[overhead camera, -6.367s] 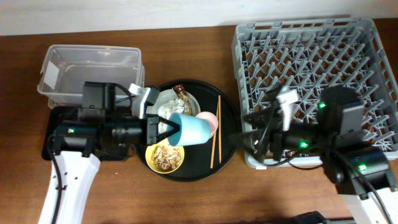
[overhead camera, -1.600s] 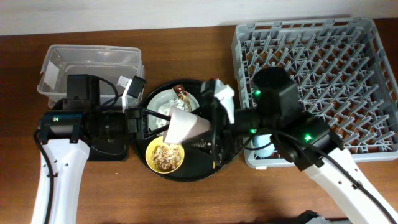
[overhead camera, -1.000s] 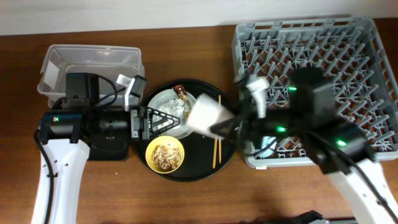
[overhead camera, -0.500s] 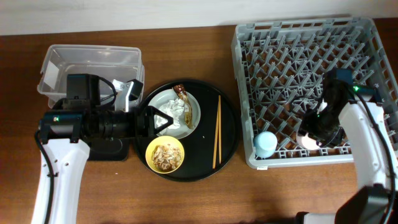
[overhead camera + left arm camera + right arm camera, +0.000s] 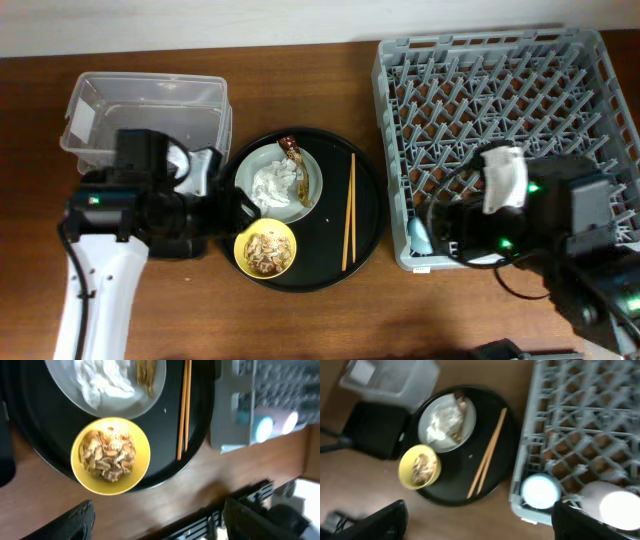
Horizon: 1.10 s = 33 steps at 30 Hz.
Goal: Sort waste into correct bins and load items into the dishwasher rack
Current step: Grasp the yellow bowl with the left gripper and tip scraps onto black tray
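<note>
Pink cup (image 5: pixel 615 502) now racked — beside blue cup (image 5: pixel 540 491).

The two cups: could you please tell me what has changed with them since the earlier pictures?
The blue cup and pink cup moved right, off the round tray into the dishwasher rack's near-left corner; the right hand released the pink one. Tissue, wrapper, food scraps and chopsticks stayed put.

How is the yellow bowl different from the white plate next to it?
The yellow bowl is smaller than the white plate. The bowl holds brown crumbly food scraps, while the plate holds crumpled white tissue and a brown wrapper. Both are round and sit on the round black tray.
</note>
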{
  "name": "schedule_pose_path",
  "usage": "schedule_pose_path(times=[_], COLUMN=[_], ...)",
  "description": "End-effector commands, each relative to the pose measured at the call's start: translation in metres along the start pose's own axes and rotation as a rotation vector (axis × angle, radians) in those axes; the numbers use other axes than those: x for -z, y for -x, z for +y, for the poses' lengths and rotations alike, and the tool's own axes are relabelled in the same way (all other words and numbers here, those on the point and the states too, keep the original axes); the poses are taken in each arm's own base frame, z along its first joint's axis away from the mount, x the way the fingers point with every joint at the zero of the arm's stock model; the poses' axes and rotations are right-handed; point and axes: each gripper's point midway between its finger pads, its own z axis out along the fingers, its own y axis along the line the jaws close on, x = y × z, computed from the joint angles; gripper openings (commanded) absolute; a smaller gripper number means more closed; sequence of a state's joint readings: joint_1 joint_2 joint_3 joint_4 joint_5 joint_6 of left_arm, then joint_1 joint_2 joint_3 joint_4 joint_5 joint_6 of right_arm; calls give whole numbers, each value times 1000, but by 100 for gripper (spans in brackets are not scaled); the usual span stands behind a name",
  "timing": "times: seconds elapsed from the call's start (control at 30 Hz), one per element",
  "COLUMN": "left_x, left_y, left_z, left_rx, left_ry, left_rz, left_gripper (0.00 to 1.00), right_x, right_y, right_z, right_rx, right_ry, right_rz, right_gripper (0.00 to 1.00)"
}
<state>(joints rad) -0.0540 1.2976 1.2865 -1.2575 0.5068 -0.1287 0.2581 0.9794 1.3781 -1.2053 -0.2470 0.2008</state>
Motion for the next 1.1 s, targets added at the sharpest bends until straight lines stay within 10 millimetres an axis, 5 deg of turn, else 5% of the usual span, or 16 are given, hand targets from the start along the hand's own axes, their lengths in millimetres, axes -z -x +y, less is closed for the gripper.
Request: schedule_pose_path(times=[0.0,0.13,0.23,0.3,0.4,0.43,0.53,0.63,0.73,0.87,0.93,1.07], left_x=[-13,-68,-142,-184,-207,-214,-202,-134,-83,-25,-12,-5], left_y=[-17,-40,-58,-60,-62,-66,-61,-28,6,64,82,100], left_z=[13,11,14,18,26,31,23,18,24,79,108,135], left_rx=[13,-47,-117,-140,-142,-138,-115,-59,34,68,94,211], left_ry=[197,377,411,431,451,465,475,504,243,-354,-586,-892], left_rz=[37,41,100,151,177,200,209,150,66,-153,-292,-448], left_gripper=[72,55,45,30,14,0,0,0,0,0,0,0], right_x=[-15,-35,-46,-54,-55,-55,-55,-55,-55,-55,-55,-55], right_y=[-5,-7,-15,-19,-19,-19,-19,-20,-20,-20,-20,-20], right_z=[17,16,12,10,9,9,9,9,9,9,9,9], right_rx=[54,-12,-28,-37,-37,-36,-36,-37,-37,-38,-38,-38], right_ry=[50,39,28,17,16,14,13,12,12,12,12,12], right_rz=[60,127,197,235,237,235,235,239,239,241,241,241], right_gripper=[92,95,99,99,99,99,99,99,99,99,99,99])
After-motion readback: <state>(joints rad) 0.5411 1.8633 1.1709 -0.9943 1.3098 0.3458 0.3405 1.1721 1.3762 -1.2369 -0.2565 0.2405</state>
